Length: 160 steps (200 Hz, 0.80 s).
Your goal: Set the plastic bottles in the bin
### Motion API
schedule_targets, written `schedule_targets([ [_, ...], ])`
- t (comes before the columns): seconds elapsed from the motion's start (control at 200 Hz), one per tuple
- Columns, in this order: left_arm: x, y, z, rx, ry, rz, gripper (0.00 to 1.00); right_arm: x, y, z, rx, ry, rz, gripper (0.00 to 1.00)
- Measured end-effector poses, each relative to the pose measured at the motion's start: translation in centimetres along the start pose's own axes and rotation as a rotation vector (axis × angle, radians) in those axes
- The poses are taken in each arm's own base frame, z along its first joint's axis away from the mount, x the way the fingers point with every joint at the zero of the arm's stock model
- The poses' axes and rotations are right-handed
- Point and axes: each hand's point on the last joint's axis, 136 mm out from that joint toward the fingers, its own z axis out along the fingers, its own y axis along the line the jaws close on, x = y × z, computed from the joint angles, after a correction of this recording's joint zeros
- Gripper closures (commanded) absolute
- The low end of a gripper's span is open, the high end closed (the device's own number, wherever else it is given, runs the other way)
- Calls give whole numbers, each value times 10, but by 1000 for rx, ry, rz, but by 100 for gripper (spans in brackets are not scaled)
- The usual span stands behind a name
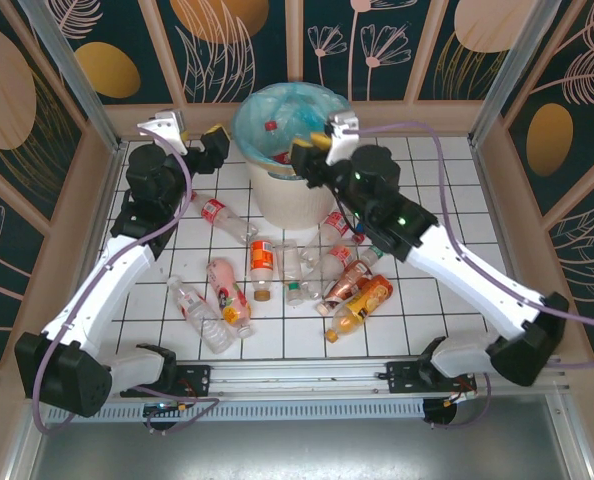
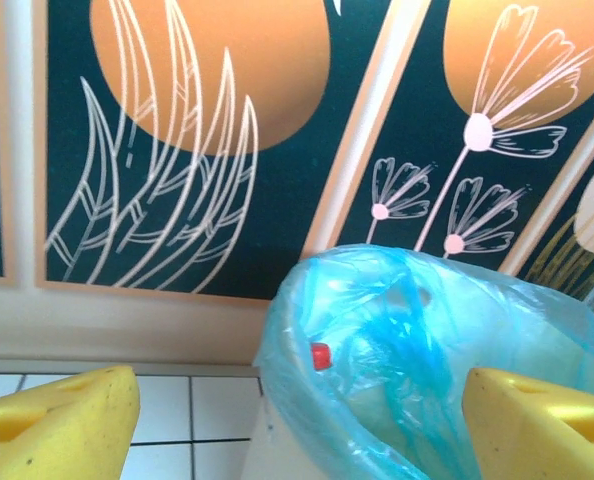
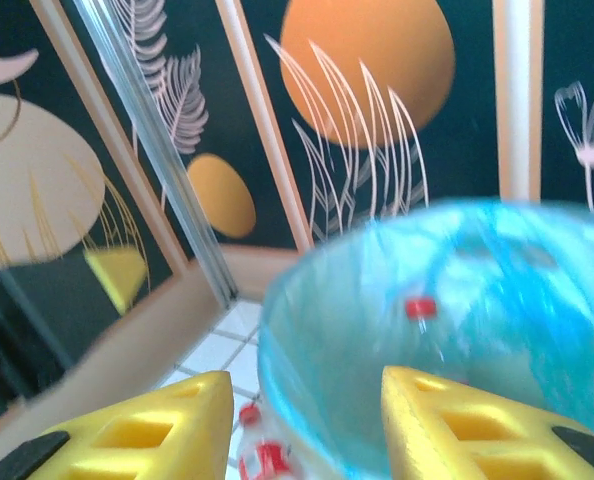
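On the white tiled table [image 1: 457, 185], small clear plastic bottles [image 1: 262, 258] lie beside the round cream bag-lined bin [image 1: 277, 200]. The left jaws gape wide, the right jaws narrower, both empty.

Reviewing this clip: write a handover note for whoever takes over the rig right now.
Left gripper: open, empty, raised beside the bin and facing it.
Right gripper: open, nothing between the fingers, at the bin's rim.
Done: at least one red-capped bottle lies inside the bin.
Left: roughly ten plastic bottles lie on the tiled table in front of the bin. Most are clustered between the arms, and one is close to the left arm. Each needs picking up and dropping in.
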Motion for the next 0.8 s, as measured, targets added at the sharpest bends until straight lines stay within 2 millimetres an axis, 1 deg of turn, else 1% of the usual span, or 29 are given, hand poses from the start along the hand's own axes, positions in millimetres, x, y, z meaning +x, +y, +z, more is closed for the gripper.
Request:
schedule_targets([
  [0.08, -4, -1, -8, 2, -17, 9, 18, 24, -13, -28, 14, 42, 36, 57],
  [0.155, -6, -1, -19, 9, -32, 8, 19, 45, -27, -60, 31, 68, 72, 57],
  [0.23, -8, -3, -31, 21, -47, 6, 20, 60, -40, -87, 52, 79, 108, 57],
  [0.275, -9, -5, -36, 34, -52, -1, 21, 69, -48, -100, 67, 83, 127, 57],
  [0.345, -8, -11, -45, 72, -59, -12, 21, 90, -60, -116, 88, 100, 160, 57],
  [0.38, -5, -15, -49, 95, -55, -19, 21, 102, -64, -122, 95, 115, 170, 57],
  [0.46, 10, -26, -58, 156, -23, -30, 21, 134, -75, -131, 116, 162, 191, 57],
  [0.545, 32, -36, -68, 214, 20, -45, 21, 162, -84, -135, 142, 223, 204, 57],
  [0.666, 70, -37, -83, 257, 103, -60, 22, 183, -88, -132, 164, 272, 219, 56],
  [0.726, 90, -34, -92, 265, 150, -65, 22, 189, -90, -131, 173, 289, 220, 56],
  [0.801, 108, -32, -102, 271, 200, -67, 22, 196, -94, -127, 193, 311, 220, 56],
])
